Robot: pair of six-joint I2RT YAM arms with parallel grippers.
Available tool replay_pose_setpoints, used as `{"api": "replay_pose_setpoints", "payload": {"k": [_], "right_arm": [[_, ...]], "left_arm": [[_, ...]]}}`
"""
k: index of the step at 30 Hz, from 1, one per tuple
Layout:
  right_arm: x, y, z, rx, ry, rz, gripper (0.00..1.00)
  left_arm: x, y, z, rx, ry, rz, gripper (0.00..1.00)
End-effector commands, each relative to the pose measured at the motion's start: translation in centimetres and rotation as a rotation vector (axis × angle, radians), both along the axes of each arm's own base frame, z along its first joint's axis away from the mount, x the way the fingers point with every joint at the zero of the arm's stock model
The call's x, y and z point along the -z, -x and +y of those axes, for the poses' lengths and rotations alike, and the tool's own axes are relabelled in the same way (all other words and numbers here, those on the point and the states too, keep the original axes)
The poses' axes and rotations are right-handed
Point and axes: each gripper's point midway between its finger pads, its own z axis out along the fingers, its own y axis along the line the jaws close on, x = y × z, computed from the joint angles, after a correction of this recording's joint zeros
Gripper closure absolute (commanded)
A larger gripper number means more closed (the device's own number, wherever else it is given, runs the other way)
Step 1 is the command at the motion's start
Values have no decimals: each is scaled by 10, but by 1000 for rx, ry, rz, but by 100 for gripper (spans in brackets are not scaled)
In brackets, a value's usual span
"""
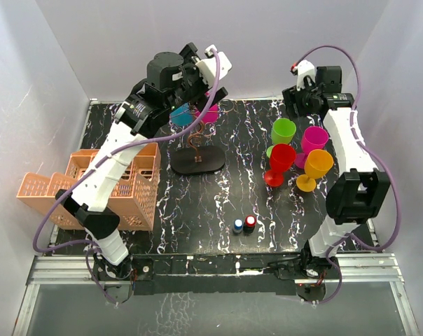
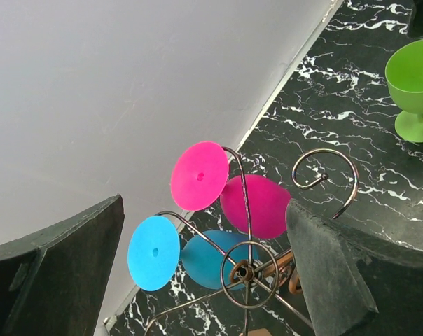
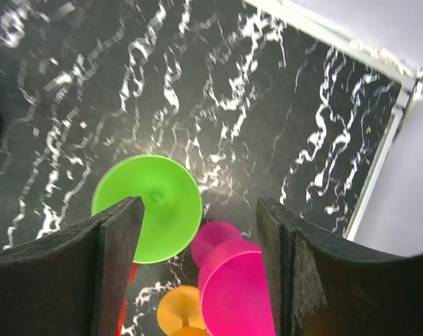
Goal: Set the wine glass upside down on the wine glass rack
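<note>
Near the upper centre of the top view, standing on the black marbled table [image 1: 218,203]: the wine glass rack [image 1: 195,159], oval base flat down, wavy stem upright. Hung from its scroll arms, upside down with round feet uppermost: a pink wine glass [image 1: 210,114] and, just to its left, a blue wine glass [image 1: 180,115]. Right above them, the left gripper [image 1: 196,101], spread wide and pinching nothing. From the left wrist camera, both dark fingers [image 2: 57,273] low at the frame's sides, with the pink and blue feet, the bowls and the rack's hub between them; whether the pink bowl touches the right-hand finger, impossible to tell. At the upper right of the top view, the right gripper [image 1: 300,98], likewise parted and empty, poised over a cluster of upright glasses: a green glass [image 1: 283,130], a magenta glass [image 1: 314,138], a red glass [image 1: 281,158] and an orange glass [image 1: 318,165]. At the left edge, an orange crate [image 1: 92,185]. Near the lower centre, side by side, a blue-capped bottle [image 1: 237,226] and a red-capped bottle [image 1: 250,222].
</note>
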Motion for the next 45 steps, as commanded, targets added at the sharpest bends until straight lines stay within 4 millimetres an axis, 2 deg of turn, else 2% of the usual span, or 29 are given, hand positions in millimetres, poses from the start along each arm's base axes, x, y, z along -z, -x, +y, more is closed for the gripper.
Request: {"api": "replay_pose_setpoints", "payload": {"k": [1, 2, 3, 6, 10, 14, 17, 22, 29, 31, 33, 39, 45], "right_arm": [[10, -5, -26, 87, 127, 26, 31], [12, -5, -27, 91, 133, 35, 32], [26, -7, -27, 88, 135, 72, 33], [45, -6, -25, 72, 135, 127, 36], [62, -3, -21, 51, 119, 175, 41], [75, -3, -21, 47, 119, 206, 51], [80, -4, -18, 35, 106, 224, 60], [88, -5, -14, 21, 91, 245, 68], [88, -9, -11, 11, 78, 245, 83], [80, -13, -9, 5, 66, 226, 90], [64, -19, -9, 5, 58, 185, 92], [-18, -42, -10, 7, -38, -22, 92], [-96, -40, 1, -3, -132, -241, 92]], "left_arm": [[-18, 7, 15, -32, 18, -34, 3], [-16, 5, 15, -37, 13, -35, 3], [-14, 4, 16, -44, 6, -35, 3], [-12, 3, 17, -51, -4, -35, 3], [-9, 1, 17, -56, -16, -35, 3], [-8, -1, 18, -61, -19, -36, 3], [-7, -1, 18, -64, -22, -33, 3], [-3, -4, 20, -79, -38, -36, 3], [-3, -3, 24, -92, -41, -39, 3], [-4, -4, 26, -106, -37, -41, 3], [-5, -5, 29, -129, -29, -46, 3], [-11, -12, 43, -195, 9, -57, 3], [-8, -3, 38, -160, 43, -4, 3]]}}
